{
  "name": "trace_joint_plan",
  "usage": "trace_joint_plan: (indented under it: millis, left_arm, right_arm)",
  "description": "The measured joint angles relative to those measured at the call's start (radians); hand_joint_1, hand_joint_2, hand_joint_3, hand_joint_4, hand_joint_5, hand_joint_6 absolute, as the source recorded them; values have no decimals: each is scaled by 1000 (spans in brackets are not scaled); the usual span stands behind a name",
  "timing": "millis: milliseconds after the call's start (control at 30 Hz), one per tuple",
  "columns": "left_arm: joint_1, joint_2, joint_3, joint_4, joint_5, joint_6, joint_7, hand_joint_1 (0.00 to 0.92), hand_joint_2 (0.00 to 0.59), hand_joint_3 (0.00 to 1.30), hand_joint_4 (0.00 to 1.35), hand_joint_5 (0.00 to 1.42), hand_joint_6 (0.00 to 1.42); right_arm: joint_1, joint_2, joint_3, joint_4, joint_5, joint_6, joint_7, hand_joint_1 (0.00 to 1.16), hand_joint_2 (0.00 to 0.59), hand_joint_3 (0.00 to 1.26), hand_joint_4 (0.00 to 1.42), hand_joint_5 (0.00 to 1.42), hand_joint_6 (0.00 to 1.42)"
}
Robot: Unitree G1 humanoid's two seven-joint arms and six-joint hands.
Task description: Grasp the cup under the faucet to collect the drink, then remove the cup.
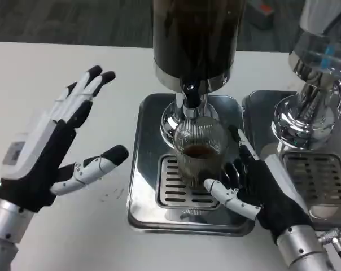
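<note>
The chief risk from here is a spill: the clear ribbed glass cup (198, 151) already holds a shallow layer of dark brown drink, and if the right hand (255, 189) draws it away with too loose a hold, or tilts it while clearing the spout, the liquid could slop over the rim onto the slotted metal drip grille (171, 186). A second hazard is pulling the cup out while the chrome faucet (191, 101) may yet be running, which would leave the stream falling straight onto the shiny steel drip tray (138, 169); whether liquid is flowing at this instant is too fine to tell. The cup could also knock against the faucet, since its rim sits just beneath the spout. The cup stands upright on the grille, directly under the faucet of the tall dark drink dispenser (196, 34), its fluted walls transparent and mostly unfilled. The right hand reaches around it from the cup's right side, thumb across the lower front and dark fingers behind, which I judge to be not yet a clasp on the glass. The left hand (57, 147) hovers above the white tabletop (57, 68), well apart from the tray, fingers spread and holding nothing. A second chrome dispenser (309, 107) stands to the right.
</note>
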Motion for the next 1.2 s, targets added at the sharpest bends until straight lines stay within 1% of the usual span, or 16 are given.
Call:
trace_joint_plan:
  millis: [133,333,467,533,667,800,867,1033,1200]
  left_arm:
    - [40,5,2,46,0,9,10,0,149,78,0,95,24]
    - [57,4,-12,95,3,12,35,0,150,74,0,95,15]
    - [57,3,-25,139,3,23,43,0,150,70,0,95,12]
    - [57,3,-31,151,0,26,43,0,150,69,0,94,11]
    - [45,1,-51,197,-22,26,28,0,152,67,0,92,10]
    - [31,1,-55,228,-51,25,8,0,156,67,0,93,9]
    - [26,1,-57,233,-59,25,0,0,157,70,0,94,9]
    - [24,1,-57,233,-80,25,-6,0,158,74,0,95,9]
    - [24,1,-57,234,-82,25,-12,0,159,75,0,95,9]
  right_arm:
    - [-2,5,-1,4,14,-15,0,524,250,0,0,0,0]
    - [-9,20,-10,17,47,-38,1,527,251,0,0,0,0]
    - [-19,22,-11,24,50,-47,2,584,221,0,0,0,0]
    - [-26,24,-11,32,50,-49,2,590,217,0,0,0,0]
    - [-52,33,-11,76,51,-61,2,595,215,0,0,0,0]
    - [-68,42,-10,113,52,-89,-2,602,211,0,0,0,0]
    - [-76,50,-9,131,51,-107,-10,628,204,0,0,0,0]
    - [-81,65,-10,152,51,-119,-23,634,204,0,0,0,0]
    - [-110,75,-10,192,52,-124,-28,659,203,0,0,0,0]
